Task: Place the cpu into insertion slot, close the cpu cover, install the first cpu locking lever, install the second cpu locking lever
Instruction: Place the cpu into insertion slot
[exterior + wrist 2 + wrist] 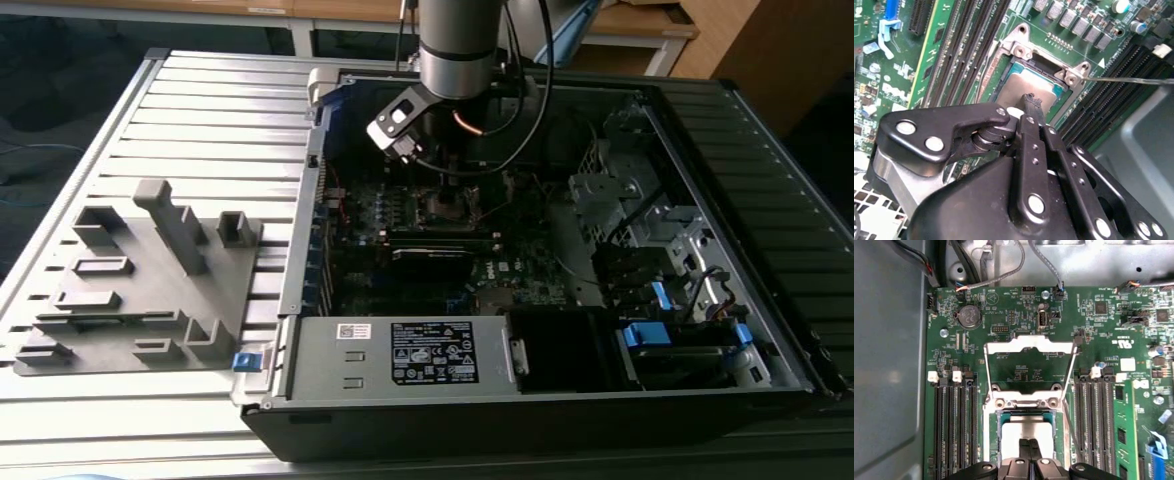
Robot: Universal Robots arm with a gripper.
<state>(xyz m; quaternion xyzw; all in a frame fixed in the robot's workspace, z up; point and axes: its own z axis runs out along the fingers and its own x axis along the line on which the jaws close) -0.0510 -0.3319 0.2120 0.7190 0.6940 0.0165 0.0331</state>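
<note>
The cpu (1026, 432), a flat silvery square, lies inside the insertion slot (999, 437), whose dark frame and silver rim surround it on the green board. My gripper (1029, 445) is shut, its two black fingers pressed together with the tips at the chip's top face; I cannot tell if they touch. In the second wrist view the gripper (1031, 101) tip sits over the cpu (1021, 85). The cpu cover (1029, 344), a thin silver frame, stands flipped open beyond the slot. In the exterior view the gripper (441, 180) reaches down into the case above the insertion slot (449, 207).
Long black memory slots (954, 425) (1096, 420) flank the socket on both sides. A thin lever wire (1126, 79) runs off beside the socket. A coin battery (969, 316) and cables lie past the cover. The case wall (889, 365) is close by. A grey fixture (147, 280) sits outside the case.
</note>
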